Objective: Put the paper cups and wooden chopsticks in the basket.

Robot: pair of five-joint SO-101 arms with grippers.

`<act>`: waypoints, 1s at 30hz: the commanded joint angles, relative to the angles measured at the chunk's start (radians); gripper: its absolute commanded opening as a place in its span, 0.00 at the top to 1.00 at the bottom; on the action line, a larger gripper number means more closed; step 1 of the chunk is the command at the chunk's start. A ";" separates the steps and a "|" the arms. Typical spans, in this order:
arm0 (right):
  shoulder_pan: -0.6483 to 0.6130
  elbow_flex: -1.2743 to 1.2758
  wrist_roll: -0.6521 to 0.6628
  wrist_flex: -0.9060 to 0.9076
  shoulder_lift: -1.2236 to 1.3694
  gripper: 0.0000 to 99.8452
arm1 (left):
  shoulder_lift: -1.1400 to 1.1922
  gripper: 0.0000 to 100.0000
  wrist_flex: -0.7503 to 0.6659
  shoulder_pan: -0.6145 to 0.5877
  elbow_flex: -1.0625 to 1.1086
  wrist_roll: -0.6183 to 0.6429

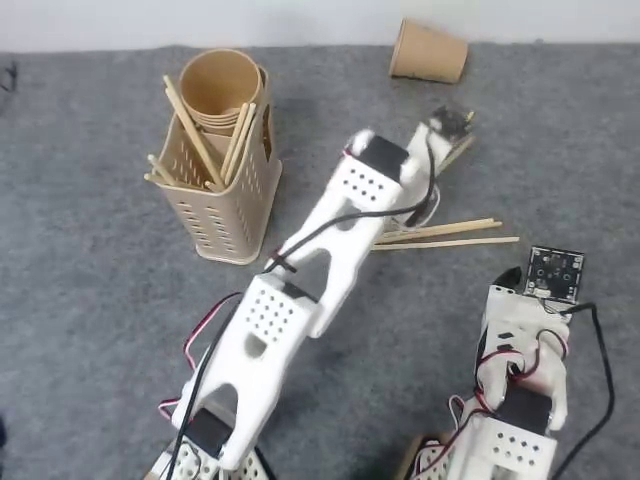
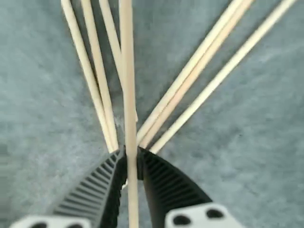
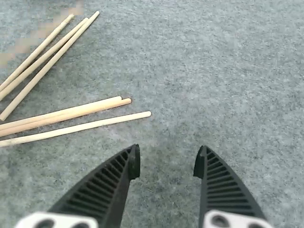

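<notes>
The left gripper [image 2: 131,161] is clamped shut on 1 wooden chopstick [image 2: 127,71], which runs straight out between its ribbed black jaws. Under and beside it more chopsticks lie loose on the grey carpet [image 1: 90,300]: a few fanning off to one side [image 2: 92,85] and 3 to the other [image 2: 204,66], crowding close to the gripped stick near the jaw tips.

In the high view the left arm [image 1: 330,225] stretches diagonally across the carpet, covering the near ends of the loose chopsticks [image 1: 450,233] beside it.

The beige slotted basket [image 1: 215,215] stands upright well off to the arm's other side, already holding nested paper cups [image 1: 220,85] and several chopsticks [image 1: 195,125] leaning out over its rim. 1 more paper cup [image 1: 428,50] lies on its side at the far edge of the carpet, apart from everything else.

The right gripper [image 3: 166,161] hangs spread wide with nothing between its jaws, above bare carpet, near a set of 3 chopsticks [image 3: 71,118].
</notes>
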 commanded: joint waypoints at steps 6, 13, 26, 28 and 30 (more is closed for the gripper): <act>0.001 -0.009 0.014 -0.008 -0.010 0.80 | -0.446 0.99 0.028 -0.057 0.156 0.015; -0.001 -0.008 0.014 -0.008 -0.010 0.80 | -0.766 0.99 0.015 -0.176 0.206 0.012; -0.001 -0.006 0.014 -0.008 -0.010 0.80 | -1.089 0.99 -0.362 -0.647 0.527 0.209; -0.001 -0.006 0.014 -0.010 -0.010 0.80 | -1.151 0.99 -0.405 -0.652 0.638 0.209; -0.001 -0.006 0.014 -0.010 -0.010 0.80 | -1.237 0.99 -0.446 -0.641 0.766 0.207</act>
